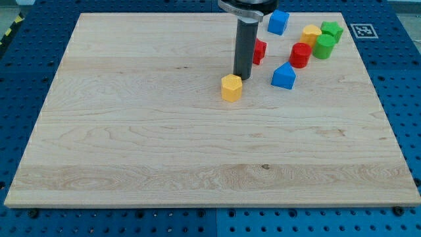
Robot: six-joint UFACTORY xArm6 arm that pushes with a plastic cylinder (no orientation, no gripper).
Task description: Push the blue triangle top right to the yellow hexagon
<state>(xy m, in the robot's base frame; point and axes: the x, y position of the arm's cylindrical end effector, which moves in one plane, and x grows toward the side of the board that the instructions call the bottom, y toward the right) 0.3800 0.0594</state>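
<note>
The yellow hexagon [231, 87] lies near the board's middle, a little toward the view's top. The blue triangle [284, 76] lies to its right and slightly higher, apart from it. My tip [241, 77] stands just above and right of the yellow hexagon, very close to or touching its upper right edge, and well left of the blue triangle. The rod rises to the view's top edge.
A red block [260, 51] sits partly behind the rod. A blue cube [278, 22], a red cylinder [300, 55], a yellow block [311, 34], a green cylinder [323, 47] and a green block [333, 30] cluster at the top right. The wooden board [131, 131] has blue pegboard around it.
</note>
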